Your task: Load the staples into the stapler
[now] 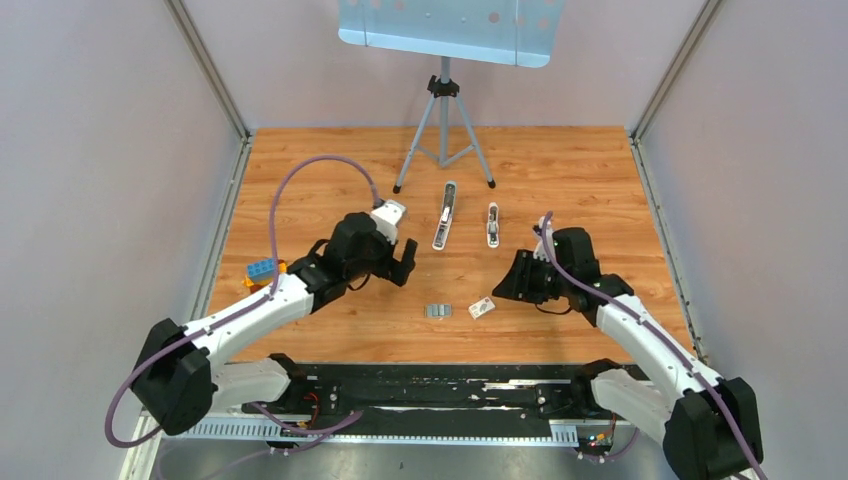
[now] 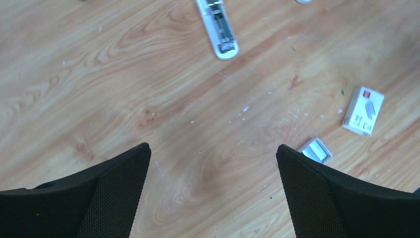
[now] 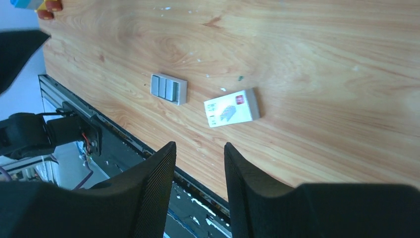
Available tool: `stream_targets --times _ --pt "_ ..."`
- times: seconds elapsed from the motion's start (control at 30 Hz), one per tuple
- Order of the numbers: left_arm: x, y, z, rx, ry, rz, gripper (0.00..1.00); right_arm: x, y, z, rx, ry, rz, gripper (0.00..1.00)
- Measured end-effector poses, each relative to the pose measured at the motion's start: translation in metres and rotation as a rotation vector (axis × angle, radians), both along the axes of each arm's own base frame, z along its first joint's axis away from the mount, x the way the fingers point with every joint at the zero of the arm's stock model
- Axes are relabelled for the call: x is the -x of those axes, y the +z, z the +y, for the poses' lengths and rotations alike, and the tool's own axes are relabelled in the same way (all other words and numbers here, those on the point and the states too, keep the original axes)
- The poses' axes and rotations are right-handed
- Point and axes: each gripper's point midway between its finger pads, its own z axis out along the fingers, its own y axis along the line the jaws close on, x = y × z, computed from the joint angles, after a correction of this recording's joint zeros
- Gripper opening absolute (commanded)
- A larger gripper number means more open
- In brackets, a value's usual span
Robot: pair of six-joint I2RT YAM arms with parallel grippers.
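From where I sit, the loading has not happened yet. The slim grey-blue stapler with whitish trim (image 1: 444, 215) lies swung open on the wooden table (image 1: 560, 170), out ahead of my left pincer (image 1: 402, 255) and a little to its right, with a second slim whitish piece (image 1: 493, 224) just beside it; whether that is the stapler's other half I cannot tell. The small flat grey metallic block of staples (image 1: 437, 310) rests on the table nearer the arm bases, between my two pincers, untouched, with the small white carton with a red mark (image 1: 482, 308) just beside it.

What is left, as I judge it: pick up the staples, lay them in the open channel, then close the stapler.

My left pincer stands wide apart over bare wood, holding nothing and touching nothing. My right pincer (image 3: 198, 168) has its fingers partly apart with only a narrow gap, empty as well; the staples and carton lie beyond its fingertips.
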Motion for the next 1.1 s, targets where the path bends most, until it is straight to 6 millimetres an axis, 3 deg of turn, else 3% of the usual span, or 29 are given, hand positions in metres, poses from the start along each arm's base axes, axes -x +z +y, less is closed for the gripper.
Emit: stream_targets --times 0.13,0.27,0.63,1.1 --pt "-0.007 -0.008 0.017 0.136 0.124 0.09 0.69 0.006 0.006 0.017 0.043 0.039 -0.036 0.41" --pt "0.009 -0.023 0.004 0.23 0.097 0.194 0.5 0.011 0.004 0.034 0.079 0.071 -0.054 0.4" --pt "0.042 -0.079 -0.019 0.392 0.087 0.426 0.38 0.012 -0.011 0.1 0.194 0.181 -0.09 0.34" --pt "0.059 -0.097 -0.045 0.464 0.062 0.487 0.32 0.002 -0.038 0.13 0.31 0.193 -0.087 0.34"
